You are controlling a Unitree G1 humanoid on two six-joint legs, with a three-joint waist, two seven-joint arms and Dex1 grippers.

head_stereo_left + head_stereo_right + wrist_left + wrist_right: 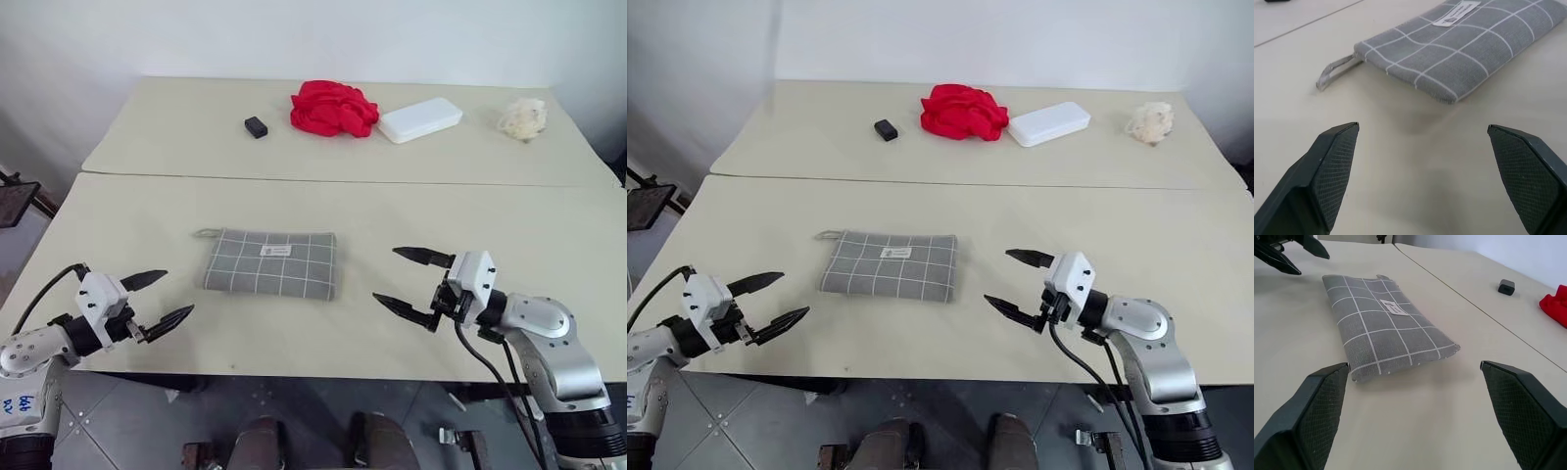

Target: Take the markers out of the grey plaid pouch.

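Note:
The grey plaid pouch [271, 262] lies flat and closed on the near table, its white label facing up and its corner loop [205, 233] at the far left. No markers are in sight. My left gripper [163, 300] hovers open to the left of the pouch, a short gap away, pointing at it. My right gripper [411, 279] stands open to the right of the pouch, also aimed at it. The left wrist view has the pouch [1464, 46] beyond both fingers; the right wrist view has the pouch [1383, 325] ahead and the left gripper [1288, 252] far behind it.
On the far table sit a small black block [257, 126], a crumpled red cloth [333, 108], a white rectangular box [420, 119] and a pale crumpled wad [522, 117]. A seam [333, 180] runs between the two tables.

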